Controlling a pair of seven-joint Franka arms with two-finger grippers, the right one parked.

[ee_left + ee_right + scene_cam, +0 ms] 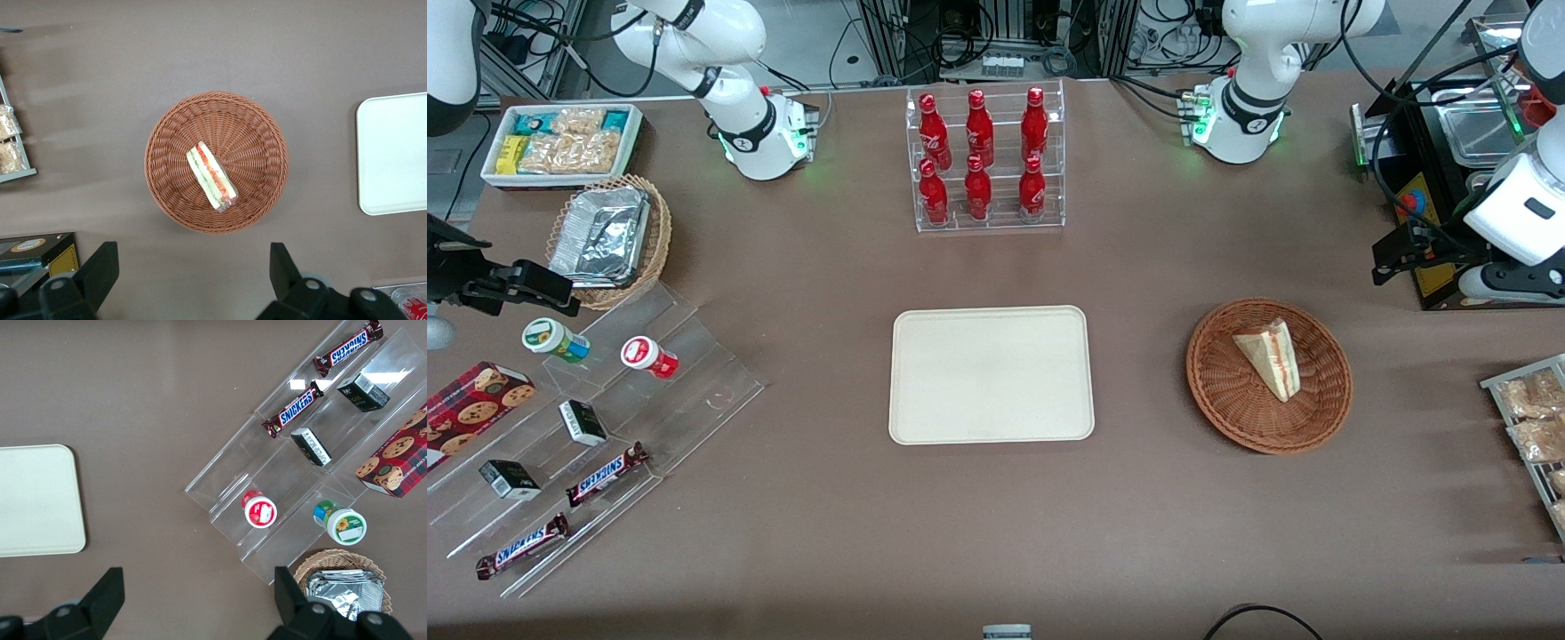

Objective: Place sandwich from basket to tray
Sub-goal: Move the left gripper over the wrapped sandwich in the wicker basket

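Note:
The sandwich (pixel 1270 358) (pixel 212 175), a wrapped white wedge with red and green layers, lies inside the round reddish-brown wicker basket (pixel 1214 396) (pixel 167 180). The cream tray (pixel 991 374) (pixel 393 160) (pixel 37 500) lies flat and bare beside the basket, toward the parked arm's end. My left gripper (pixel 1392 258) (pixel 192 257) hangs high over the table toward the working arm's end, apart from the basket. Its fingers (pixel 100 263) are spread wide, open, with only bare table between them.
A clear rack of red bottles (pixel 989 160) stands farther from the front camera than the tray. A black machine (pixel 1432 178) and a wire rack of snack packets (pixel 1534 427) sit near the gripper. Acrylic steps with snacks (pixel 596 418), a foil-filled wicker basket (pixel 609 240) and a white bin (pixel 560 142) are at the parked arm's end.

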